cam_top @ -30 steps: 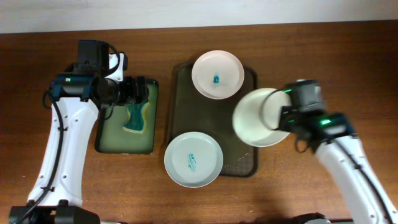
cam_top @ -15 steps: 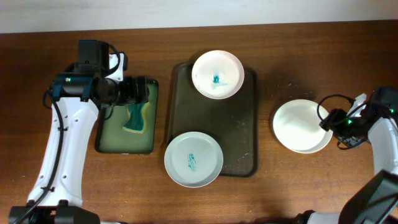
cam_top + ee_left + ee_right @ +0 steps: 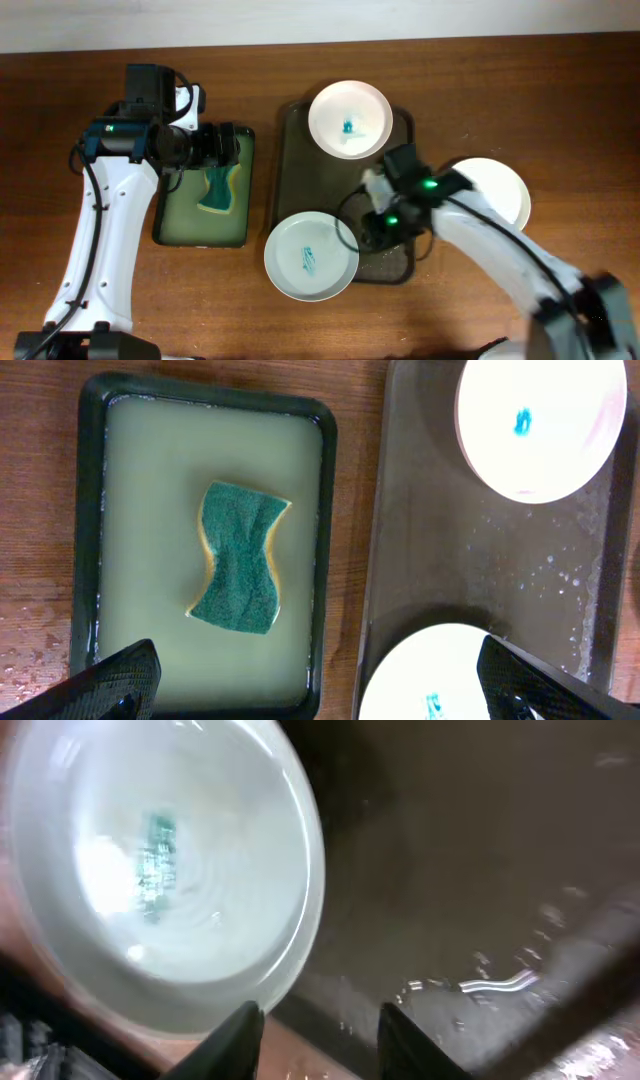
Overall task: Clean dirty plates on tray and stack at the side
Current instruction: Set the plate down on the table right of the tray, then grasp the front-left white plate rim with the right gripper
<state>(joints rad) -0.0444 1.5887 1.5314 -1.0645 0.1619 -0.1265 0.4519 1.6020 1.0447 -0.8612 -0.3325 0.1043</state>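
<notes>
Two plates with teal smears sit on the dark tray [image 3: 340, 185]: the far plate [image 3: 349, 120] and the near plate [image 3: 311, 256], which overhangs the tray's front left edge. A third, plain white plate [image 3: 500, 192] lies on the table to the right, partly hidden by my right arm. My right gripper [image 3: 368, 232] is open and empty, low over the tray's front, just right of the near plate [image 3: 160, 870]; its fingers [image 3: 322, 1040] hover by the plate's rim and the tray's rim. My left gripper [image 3: 222, 150] hovers open above the sponge tray, its fingers [image 3: 320, 695] spread wide.
A smaller green tray [image 3: 175, 225] holding a green sponge [image 3: 238, 557] stands left of the dark tray [image 3: 430, 540]. The dark tray's floor [image 3: 480, 850] is wet with droplets. Bare wooden table lies around.
My right gripper set the white plate down on the table at the right, let go of it, then swung left to the tray's front beside the near plate. The left arm stayed still.
</notes>
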